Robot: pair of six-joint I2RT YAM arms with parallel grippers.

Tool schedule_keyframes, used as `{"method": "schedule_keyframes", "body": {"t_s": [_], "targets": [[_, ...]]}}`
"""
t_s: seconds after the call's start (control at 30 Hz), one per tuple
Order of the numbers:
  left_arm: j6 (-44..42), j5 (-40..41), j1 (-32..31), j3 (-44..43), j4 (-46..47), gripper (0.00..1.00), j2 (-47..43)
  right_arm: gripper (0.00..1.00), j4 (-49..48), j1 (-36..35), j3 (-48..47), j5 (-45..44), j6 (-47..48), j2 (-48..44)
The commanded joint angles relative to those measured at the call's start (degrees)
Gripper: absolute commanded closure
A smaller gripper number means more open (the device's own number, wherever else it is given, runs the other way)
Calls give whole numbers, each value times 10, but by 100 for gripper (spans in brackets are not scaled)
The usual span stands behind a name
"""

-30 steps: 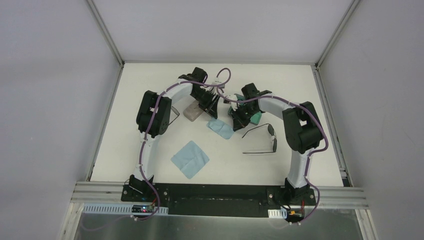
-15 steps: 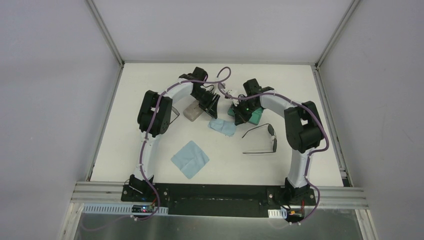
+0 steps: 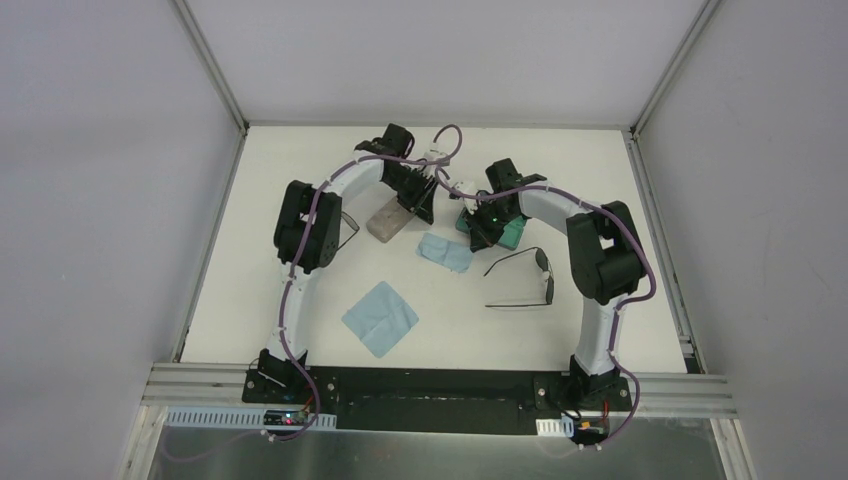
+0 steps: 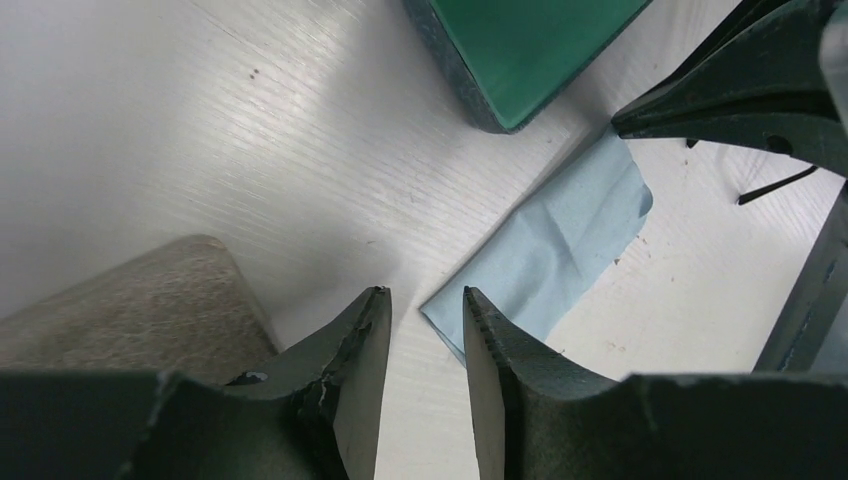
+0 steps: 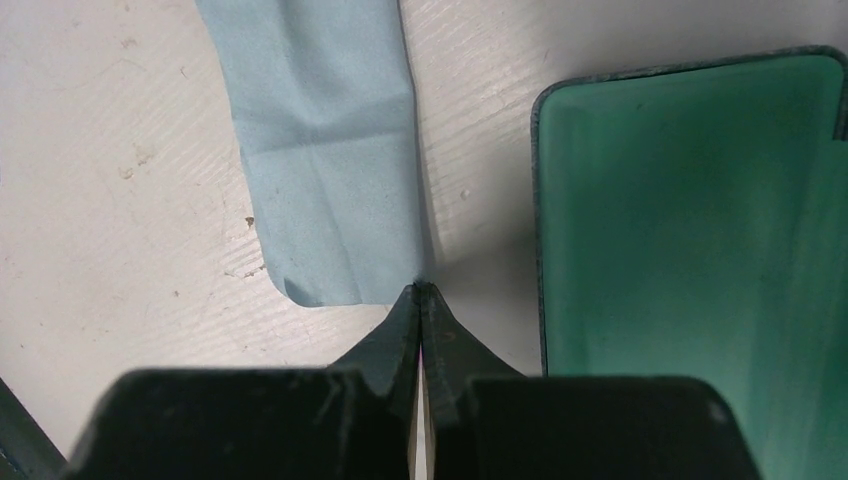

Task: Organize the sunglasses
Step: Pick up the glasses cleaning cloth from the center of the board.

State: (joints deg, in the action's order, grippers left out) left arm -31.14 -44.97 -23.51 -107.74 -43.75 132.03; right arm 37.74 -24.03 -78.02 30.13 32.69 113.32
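Left gripper (image 4: 425, 300) narrowly parted, empty; right gripper (image 5: 420, 292) closed on a corner of the folded cloth. Risk: open green case (image 5: 690, 220) at 2 o'clock shoved by closed tips.

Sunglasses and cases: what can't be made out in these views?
- Top view: second pair of sunglasses, mostly hidden behind the left arm; only a sliver shows.
- Top view: green case, largely covered by the right arm; right wrist view cuts it at the frame edge.
- Top view: beige case, far end under the left arm.

Lane between beige case (image 3: 385, 224) and green case (image 3: 511, 236), folded cloth (image 3: 445, 252) at near end, sunglasses (image 3: 545, 264) further right
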Motion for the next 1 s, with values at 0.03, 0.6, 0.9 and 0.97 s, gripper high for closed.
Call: {"method": "schedule_keyframes", "body": {"t_s": [0.03, 0.6, 0.9, 0.97], "targets": [[-25, -5, 6, -19, 21, 63, 6, 100, -3, 1, -14, -3, 8, -2], [-66, -13, -1, 8, -1, 62, 39, 100, -1, 2, -8, -7, 9, -4], [-49, -5, -3, 27, -2, 59, 30, 100, 9, 6, -11, 0, 12, -7], [-23, 13, -2, 48, 22, 59, 19, 100, 17, 6, -9, 4, 17, -14]]}}
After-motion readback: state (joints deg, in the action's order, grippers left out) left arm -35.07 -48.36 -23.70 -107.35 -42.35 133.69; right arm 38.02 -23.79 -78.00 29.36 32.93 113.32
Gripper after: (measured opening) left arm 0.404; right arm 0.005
